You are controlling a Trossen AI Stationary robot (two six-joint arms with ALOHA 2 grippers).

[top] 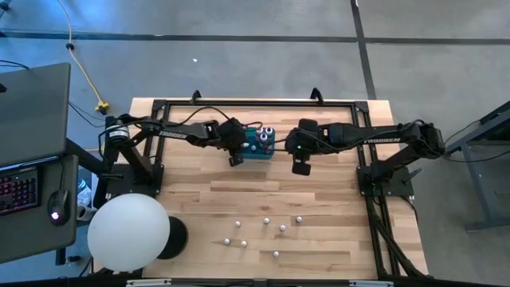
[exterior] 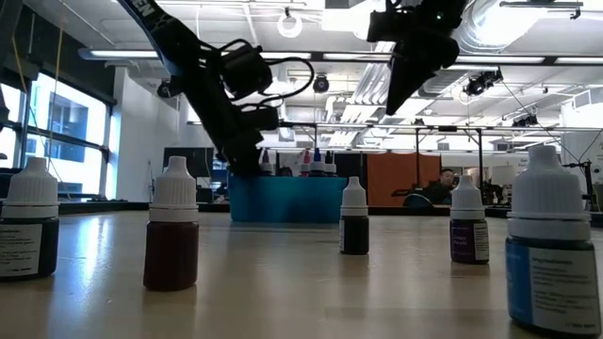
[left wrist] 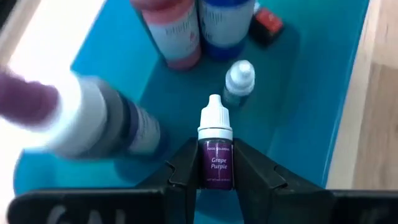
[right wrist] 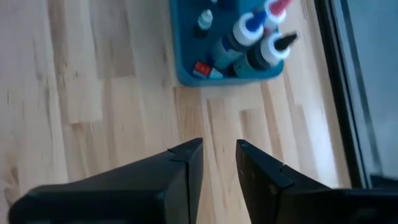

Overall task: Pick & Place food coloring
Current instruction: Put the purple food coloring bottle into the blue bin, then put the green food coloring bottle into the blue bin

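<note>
The food coloring is a set of tiny white-capped bottles. Several stand loose on the near part of the table, large in the low view's foreground. More sit inside the teal box. My left gripper is at the box's near-left corner, shut on a small purple bottle. My right gripper hangs right of the box, high above bare wood, open by a narrow gap with nothing between its fingers. My left gripper pinches the purple bottle by its labelled body between the two fingers. The bottle lies along the fingers, its white cap sticking out past the fingertips over the teal box's floor. Whether it touches the floor cannot be seen.
Inside the box stand a red and a blue larger bottle, a small capped one, and a blurred bottle near the gripper. A white globe lamp sits at the table's near-left corner. A black frame edges the far side.
</note>
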